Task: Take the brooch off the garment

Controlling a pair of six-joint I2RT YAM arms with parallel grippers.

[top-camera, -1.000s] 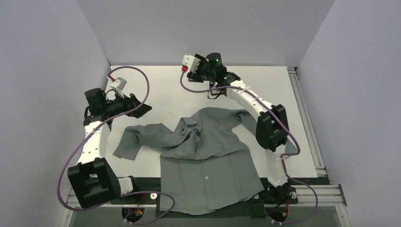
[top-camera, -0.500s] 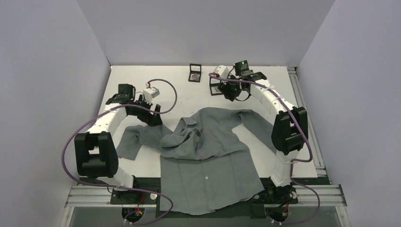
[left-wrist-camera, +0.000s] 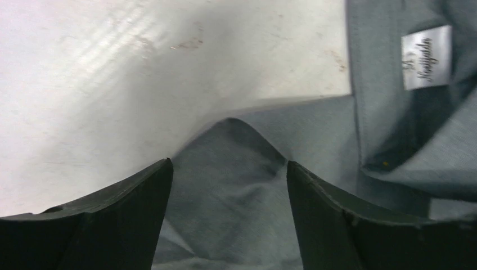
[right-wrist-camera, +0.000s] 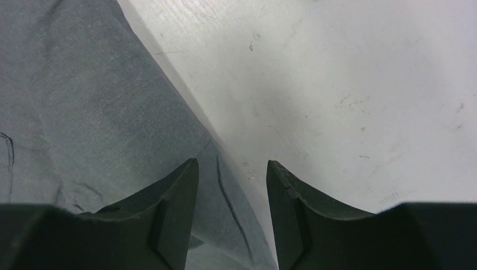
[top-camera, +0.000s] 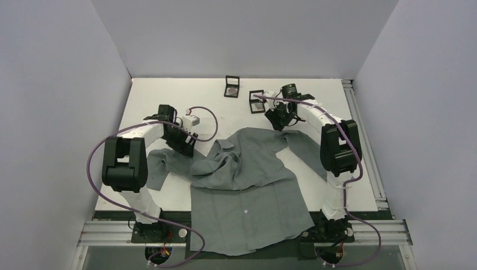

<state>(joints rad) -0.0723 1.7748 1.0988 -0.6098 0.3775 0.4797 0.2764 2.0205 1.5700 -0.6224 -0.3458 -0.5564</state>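
The fingers (left-wrist-camera: 118, 219) of my left gripper (left-wrist-camera: 228, 216) stand spread apart with nothing between them. They are low over a raised crease in the grey shirt (top-camera: 247, 191), just left of the collar (left-wrist-camera: 388, 129) and its white label (left-wrist-camera: 426, 56). I read that as lining up on the crease, the easiest bit of cloth there to pinch.

On the other side, the fingers (right-wrist-camera: 163, 225) of my right gripper (right-wrist-camera: 232, 219) are likewise parted and empty. They straddle the far right edge of the shirt, where cloth meets the bare white table (right-wrist-camera: 365, 84). An edge gives the lower finger a way under, which I take to be why it sits there.

From above, each arm has one side of the bunched upper half. The lower front lies flat towards the near edge, with one small white button (top-camera: 246, 211) showing. A grip on both sides would let me spread the folds, and I judge that to be the point of this stance.

I can find no brooch on any visible cloth. The one thing I would call the brooch (top-camera: 231, 90) is a small reddish-brown disc in the farther black box (top-camera: 232, 80), well apart from the shirt. A second box (top-camera: 257, 93) lies just beyond the right gripper, and I cannot make out what it holds. If another pin hides in the folds, it cannot be seen from here.
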